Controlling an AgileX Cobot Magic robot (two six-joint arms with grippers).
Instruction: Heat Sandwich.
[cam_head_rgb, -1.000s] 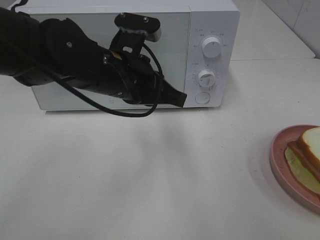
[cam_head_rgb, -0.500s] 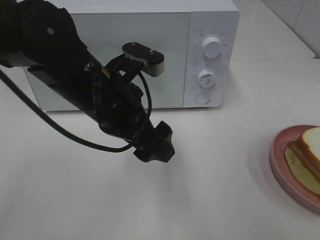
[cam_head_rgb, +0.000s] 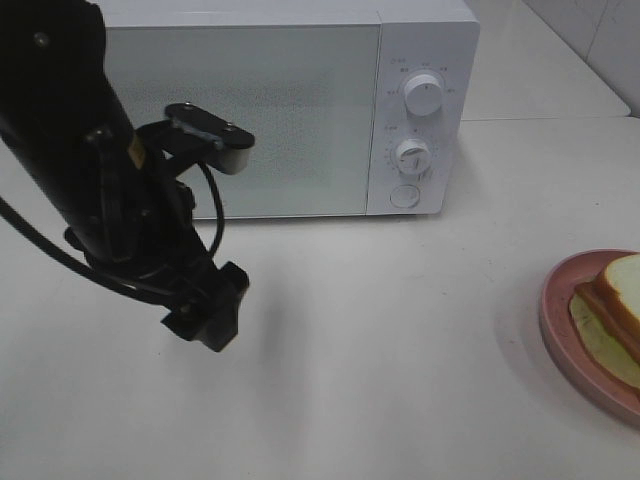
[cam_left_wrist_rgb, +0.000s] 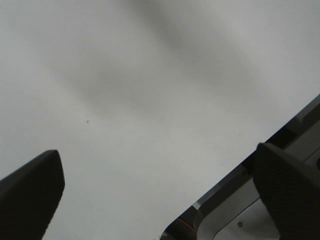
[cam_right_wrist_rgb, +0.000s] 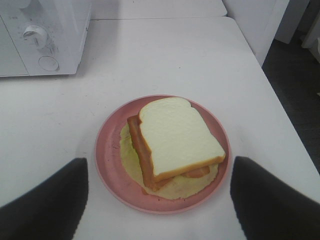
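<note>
Left pincer (cam_head_rgb: 205, 322) has swung off the microwave (cam_head_rgb: 300, 100), jaws apart | door shut: sandwich (cam_right_wrist_rgb: 172, 140) can't enter | right pincer apart, you risk tipping plate (cam_right_wrist_rgb: 107, 150).

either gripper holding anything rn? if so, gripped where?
Nothing held. Left gripper is open over bare white table; right gripper is open above the white-bread ham sandwich on its round pink plate.
</note>
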